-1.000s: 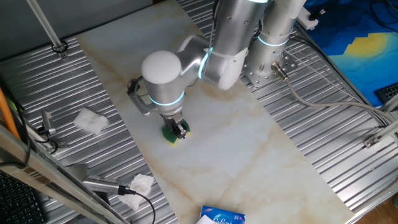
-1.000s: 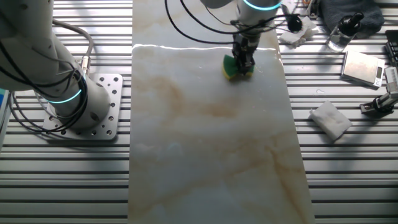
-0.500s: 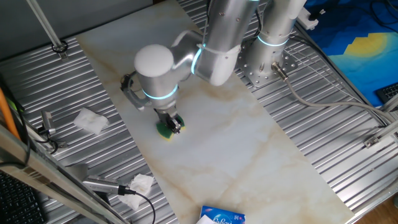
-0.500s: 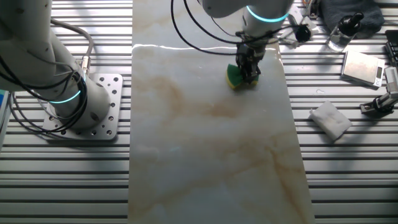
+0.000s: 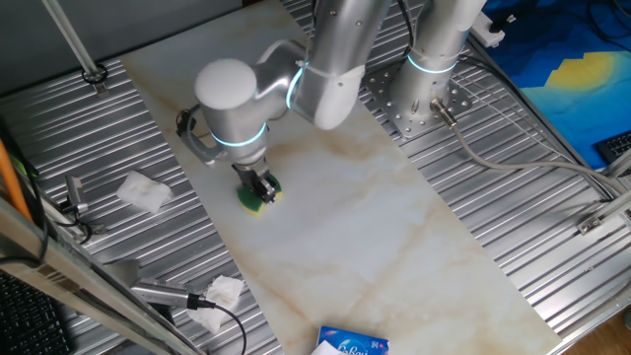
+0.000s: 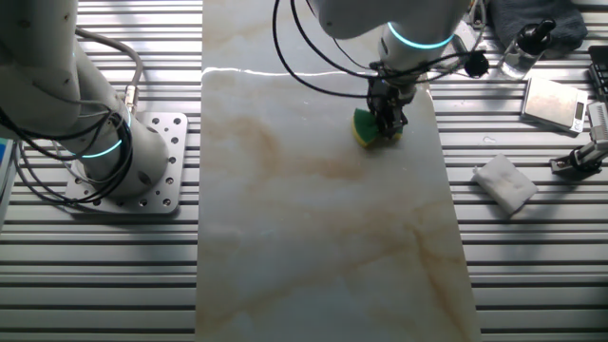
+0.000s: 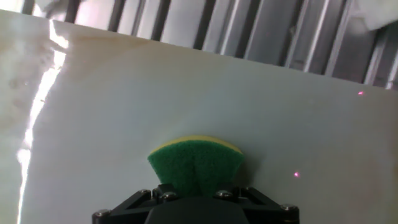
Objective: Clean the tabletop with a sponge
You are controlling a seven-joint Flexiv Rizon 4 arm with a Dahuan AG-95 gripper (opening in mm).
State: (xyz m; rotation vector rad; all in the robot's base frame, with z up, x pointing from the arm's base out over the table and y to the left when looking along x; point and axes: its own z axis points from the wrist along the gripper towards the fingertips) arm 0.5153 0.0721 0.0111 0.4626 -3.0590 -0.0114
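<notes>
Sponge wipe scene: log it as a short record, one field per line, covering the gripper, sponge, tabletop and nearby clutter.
gripper: shut on the sponge, pointing down at the slab
sponge: yellow with a green scouring layer, pinched so it bulges, pressed on the tabletop
tabletop: off-white marble-look slab with brown veins, glossy
sponge position: near one long edge of the slab, next to the ribbed metal surface
tissues: one crumpled tissue and another lie on the ribbed metal, off the slab
blue packet: at the slab's near end, partly cut off by the picture edge
</notes>
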